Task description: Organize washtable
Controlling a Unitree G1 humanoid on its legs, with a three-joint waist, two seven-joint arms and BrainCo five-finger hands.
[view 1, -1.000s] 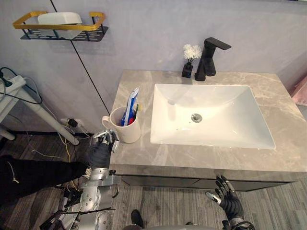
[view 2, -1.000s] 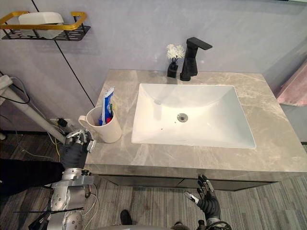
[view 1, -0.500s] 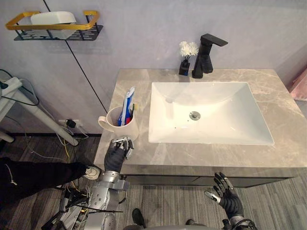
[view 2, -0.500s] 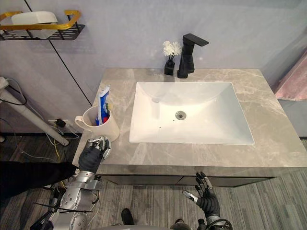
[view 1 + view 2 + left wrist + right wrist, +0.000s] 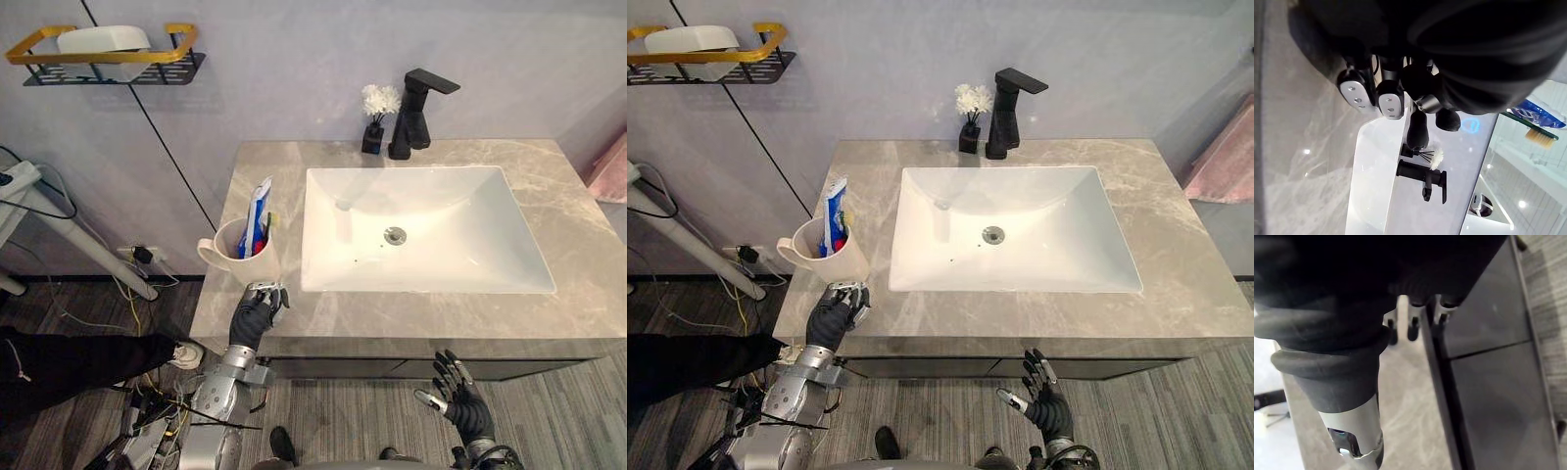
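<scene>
This was a bathroom: a white rectangular sunken basin [image 5: 460, 245] sat in a grey marble-look countertop [image 5: 578, 294], a matte black tap [image 5: 411, 127] at its 12 o'clock and a cream toothbrush mug [image 5: 250, 266] at its 9 o'clock.

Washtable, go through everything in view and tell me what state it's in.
Mug: upright, holding toothpaste tube and toothbrush.
Sink: empty.
Faucet: no water running.
Flower vase: upright beside faucet.
Wall rack: holds a white dish.
Left hand: at counter edge, by mug.
Right hand: open, below the counter.
</scene>
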